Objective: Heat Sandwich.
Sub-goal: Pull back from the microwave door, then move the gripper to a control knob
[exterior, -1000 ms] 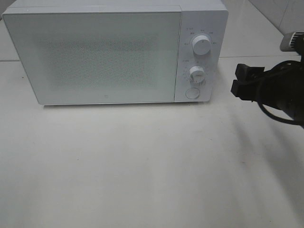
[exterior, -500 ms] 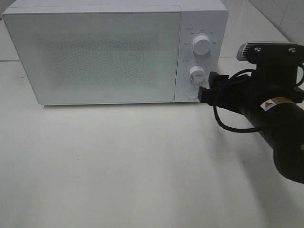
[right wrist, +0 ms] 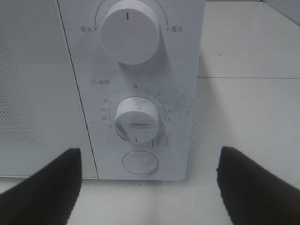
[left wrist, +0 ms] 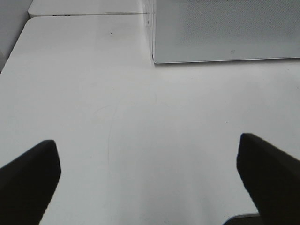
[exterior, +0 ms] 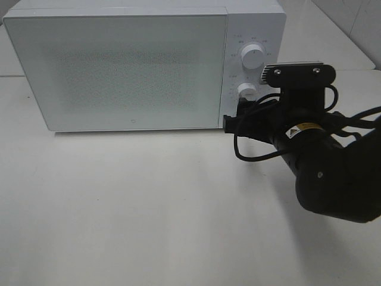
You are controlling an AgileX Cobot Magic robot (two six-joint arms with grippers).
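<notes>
The right gripper [exterior: 230,123] hangs with its jaws spread and nothing in them, close to the microwave [exterior: 262,15] panel, with the round button [right wrist: 139,162] straight ahead between its fingers. The left gripper [left wrist: 150,187] gapes empty over the table [left wrist: 93,93]. The door [exterior: 119,71] is closed, and I can't tell where the sandwich is.

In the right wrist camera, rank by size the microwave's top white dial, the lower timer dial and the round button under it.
1. Top white round dial, partly cropped.
2. Lower white timer dial.
3. Flat round white button, slightly smaller.
</notes>
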